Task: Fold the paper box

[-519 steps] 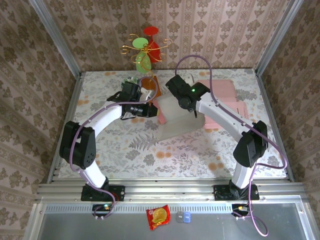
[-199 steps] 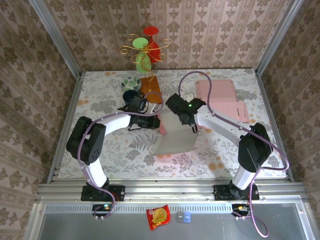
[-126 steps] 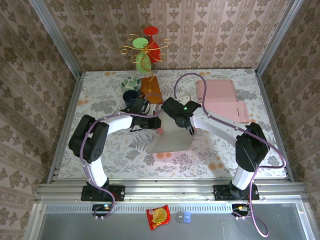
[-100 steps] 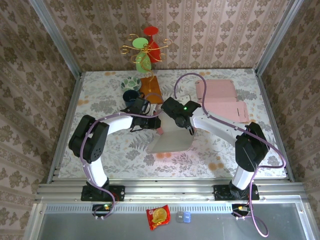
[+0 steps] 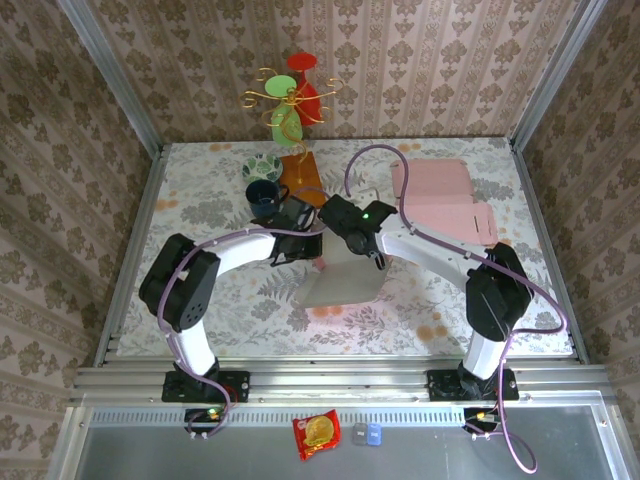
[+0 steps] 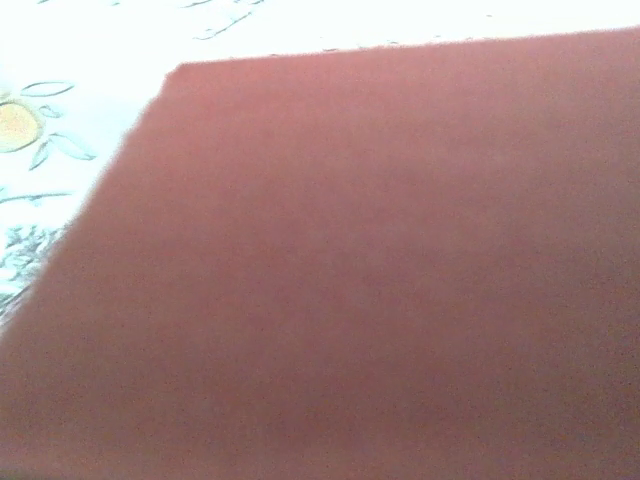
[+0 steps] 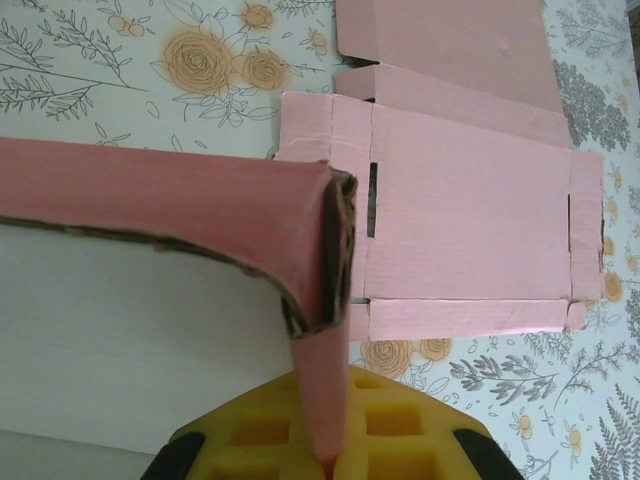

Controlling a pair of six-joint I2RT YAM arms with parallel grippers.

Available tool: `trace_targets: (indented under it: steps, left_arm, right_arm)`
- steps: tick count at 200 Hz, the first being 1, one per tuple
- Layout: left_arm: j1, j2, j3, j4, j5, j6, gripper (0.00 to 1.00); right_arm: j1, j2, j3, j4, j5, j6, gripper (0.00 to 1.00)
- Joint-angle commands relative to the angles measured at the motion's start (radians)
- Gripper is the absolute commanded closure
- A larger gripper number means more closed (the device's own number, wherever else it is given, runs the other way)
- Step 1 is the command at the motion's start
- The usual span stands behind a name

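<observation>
The paper box (image 5: 340, 278), pink outside and white inside, lies partly folded at the table's middle. My right gripper (image 5: 352, 232) is at its right edge, shut on a pink flap (image 7: 325, 400) that runs down between the yellow pads (image 7: 250, 430). The flap bends over from a curved pink wall (image 7: 150, 190) above the white inner panel (image 7: 130, 340). My left gripper (image 5: 305, 245) is against the box's left wall. A blurred pink-brown cardboard face (image 6: 380, 280) sits close in front of the left wrist camera and hides that gripper's fingers.
Flat pink box blanks (image 5: 440, 198) (image 7: 470, 230) lie at the back right. A dark cup (image 5: 263, 195), a patterned bowl (image 5: 262, 165) and an orange-brown block (image 5: 300, 172) stand behind the left gripper. A wire ornament (image 5: 290, 100) stands at the back wall.
The right gripper has moved forward and down with the flap. The left gripper has moved down against the box wall. The box has shifted slightly left.
</observation>
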Motion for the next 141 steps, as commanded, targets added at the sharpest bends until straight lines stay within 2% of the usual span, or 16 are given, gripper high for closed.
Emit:
trace_targets:
  steps: [1,45,77,99,113,141]
  left_arm:
    - [-0.022,0.040,0.031,-0.233,-0.183,-0.119,1.00]
    - [-0.048,0.069,0.108,-0.354,-0.250,-0.203,1.00]
    - [-0.051,0.077,0.133,-0.361,-0.253,-0.201,1.00]
    - [-0.050,0.047,0.108,-0.286,-0.218,-0.166,1.00]
    - [-0.048,0.011,0.094,-0.253,-0.218,-0.144,0.85]
    - [-0.032,-0.057,0.072,-0.211,-0.196,-0.095,0.71]
  right_arm:
    - [0.032,0.023,0.024,0.011,-0.014,0.043,1.00]
    - [0.038,0.024,0.023,0.020,-0.021,0.045,1.00]
    - [0.038,0.024,0.018,0.033,-0.030,0.044,1.00]
    - [0.038,0.021,0.015,0.034,-0.033,0.044,1.00]
    - [0.038,0.021,0.013,0.033,-0.030,0.045,1.00]
    - [0.037,0.019,0.013,0.029,-0.031,0.048,1.00]
